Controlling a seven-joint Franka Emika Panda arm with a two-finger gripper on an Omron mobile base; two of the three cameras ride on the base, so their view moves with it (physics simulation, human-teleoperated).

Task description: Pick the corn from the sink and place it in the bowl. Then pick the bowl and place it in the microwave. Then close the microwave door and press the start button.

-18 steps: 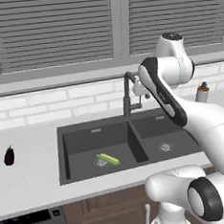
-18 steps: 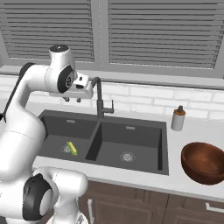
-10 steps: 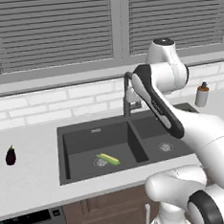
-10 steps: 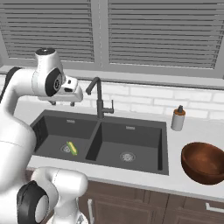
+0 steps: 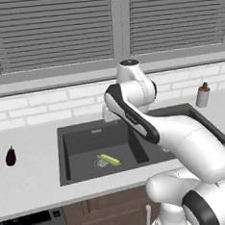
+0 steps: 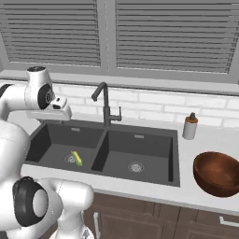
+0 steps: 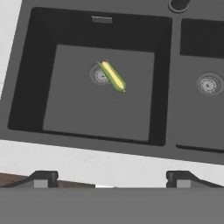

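Corn (image 7: 113, 75) lies diagonal beside the left basin's drain, sink (image 7: 173, 109), well below and ahead of gripper (image 7: 109, 178); jaws wide, empty.

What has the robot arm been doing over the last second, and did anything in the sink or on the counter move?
The arm has swung leftward, bringing its hand over the left basin of the sink. The gripper has opened wide and holds nothing. The corn lies where it was, beside the left drain. The bowl and the soap bottle have not moved; the eggplant has shifted slightly to the right.
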